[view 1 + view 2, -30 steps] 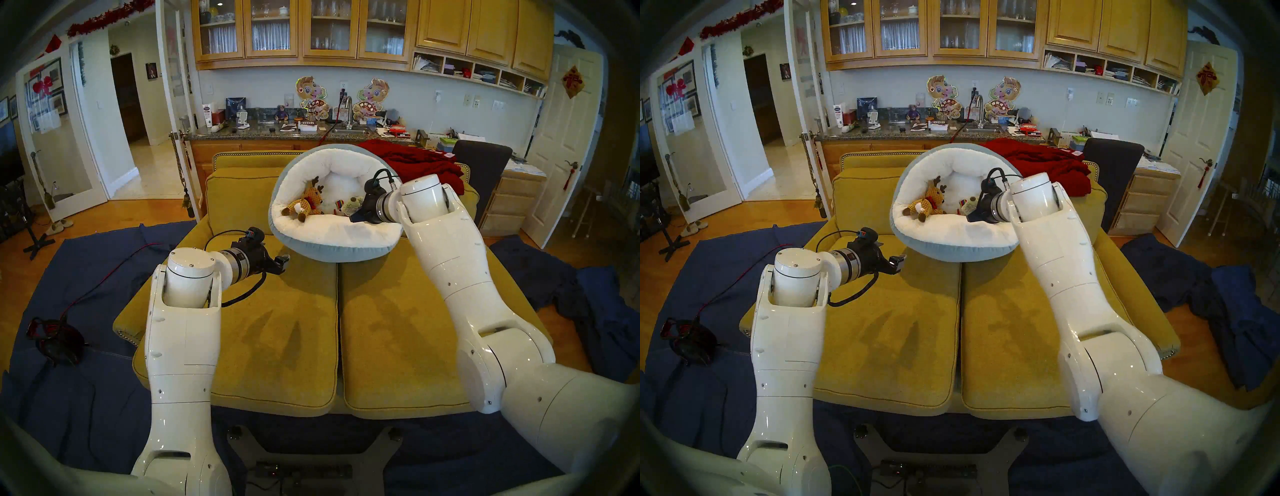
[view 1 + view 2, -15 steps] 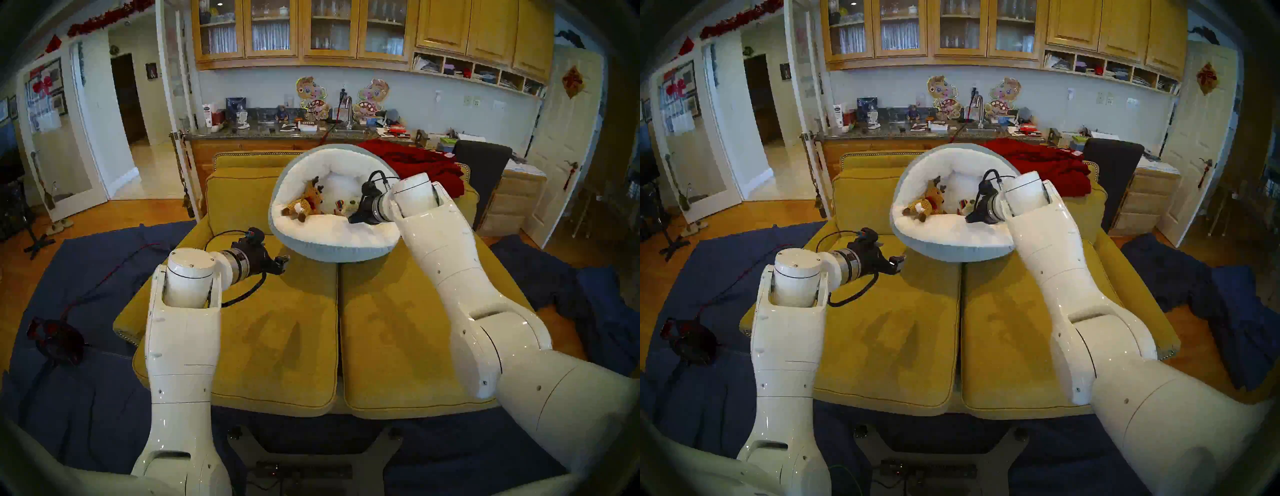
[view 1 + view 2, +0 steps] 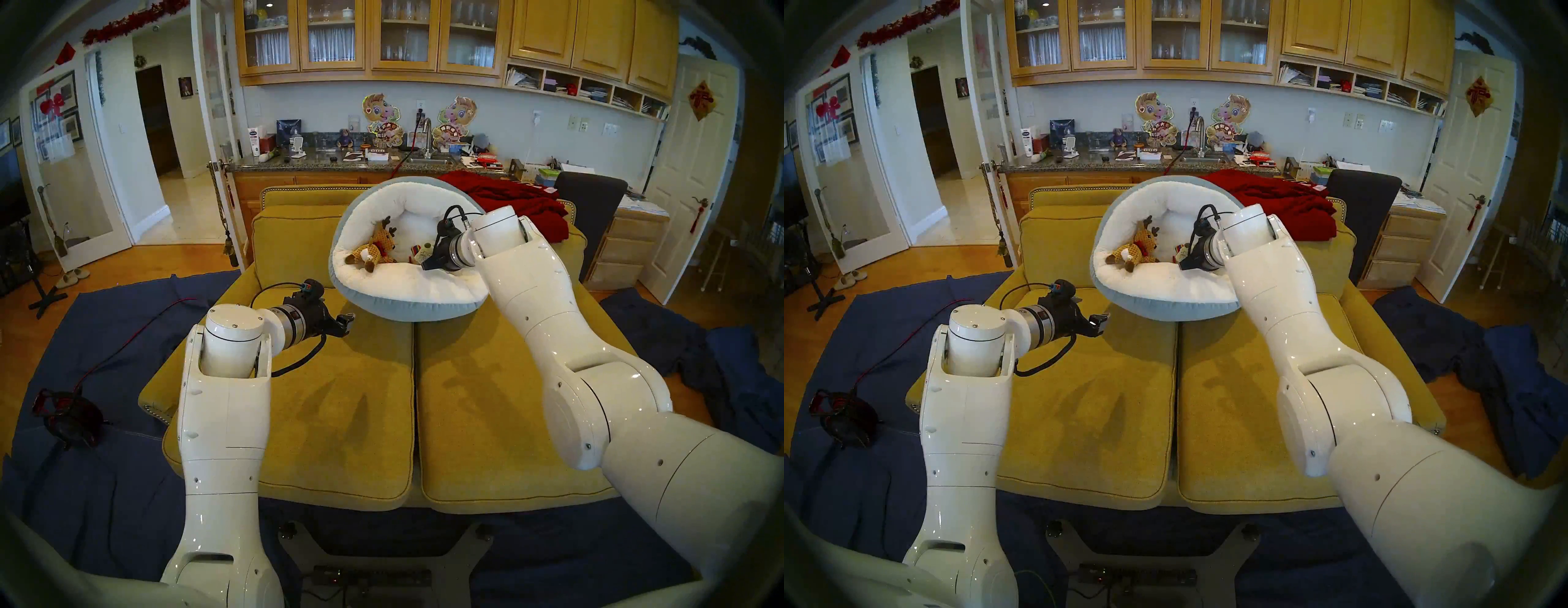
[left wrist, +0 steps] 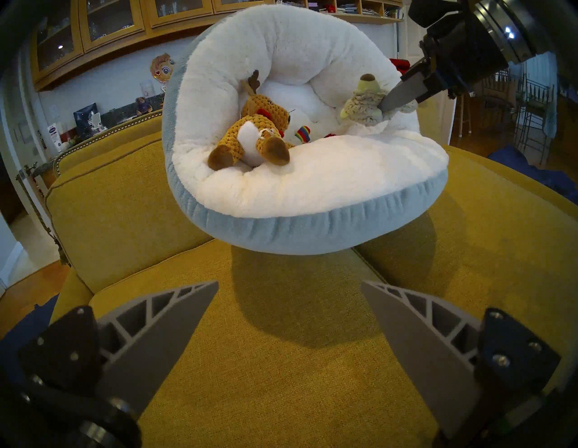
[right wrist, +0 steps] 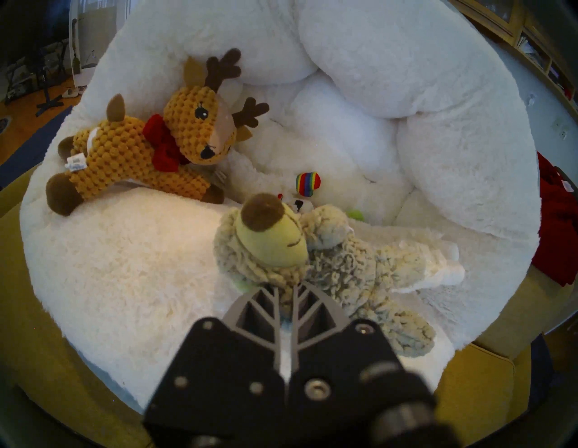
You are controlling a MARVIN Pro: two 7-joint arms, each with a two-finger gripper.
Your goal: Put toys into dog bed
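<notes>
Shaggy toy (image 5: 316, 259) clamped in right tool (image 5: 289, 289) | left tool (image 4: 289, 291) apart | cactus (image 5: 355, 214) mostly hidden

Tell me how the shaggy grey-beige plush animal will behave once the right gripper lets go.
Pinched in the right gripper, the shaggy grey-beige plush animal sprawls limp, so it is probably floppy and light. Over the fluffy white dog bed, it would likely flop and stay, not roll.

both arms have glossy white rounded shells with small dark screws and thin dark seam lines. each wrist ends in a silver ring and a black housing with a looping black cable. the left gripper (image 4: 289, 286) has grey ribbed triangular fingers on black plates with silver screws; the right gripper (image 5: 289, 286) looks the same.
</notes>
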